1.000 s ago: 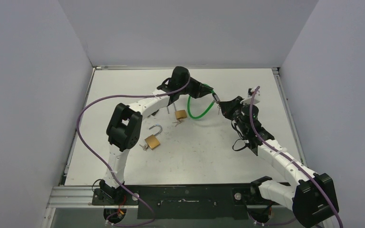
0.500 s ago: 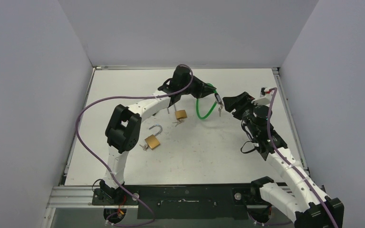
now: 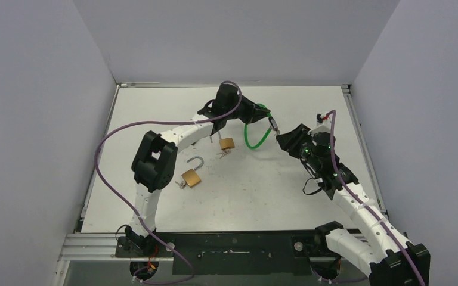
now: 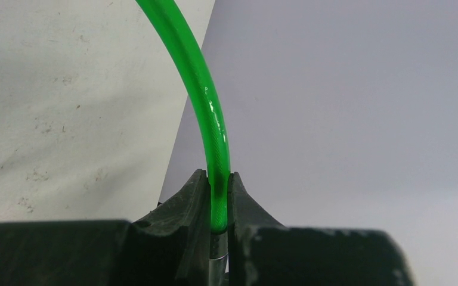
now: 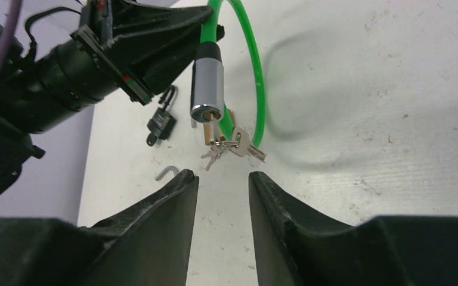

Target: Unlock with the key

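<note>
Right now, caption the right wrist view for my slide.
Right gripper open, facing the keys hanging from the silver cylinder of the green cable lock.

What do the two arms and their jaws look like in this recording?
Both the left arm and the right arm have white link shells and black joint housings. A purple cable loops loosely along each. The jaws are matte black wedges tapering to the tips.
</note>
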`<act>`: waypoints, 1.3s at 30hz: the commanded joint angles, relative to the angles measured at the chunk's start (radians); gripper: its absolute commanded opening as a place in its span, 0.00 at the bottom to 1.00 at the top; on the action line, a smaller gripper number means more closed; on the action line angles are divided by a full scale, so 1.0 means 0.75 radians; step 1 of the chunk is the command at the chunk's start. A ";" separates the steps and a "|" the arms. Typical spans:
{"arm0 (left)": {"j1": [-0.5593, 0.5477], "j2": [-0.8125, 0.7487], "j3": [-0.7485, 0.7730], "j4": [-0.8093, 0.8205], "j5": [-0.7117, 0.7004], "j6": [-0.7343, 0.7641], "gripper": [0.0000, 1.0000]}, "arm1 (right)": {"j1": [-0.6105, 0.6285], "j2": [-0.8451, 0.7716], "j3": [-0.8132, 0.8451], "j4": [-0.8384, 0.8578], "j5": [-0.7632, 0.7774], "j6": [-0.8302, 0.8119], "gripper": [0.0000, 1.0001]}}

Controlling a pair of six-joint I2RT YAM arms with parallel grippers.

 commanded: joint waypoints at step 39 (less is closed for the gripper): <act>-0.014 -0.162 -0.078 0.151 0.065 -0.044 0.00 | -0.006 0.149 0.081 0.196 -0.035 -0.086 0.00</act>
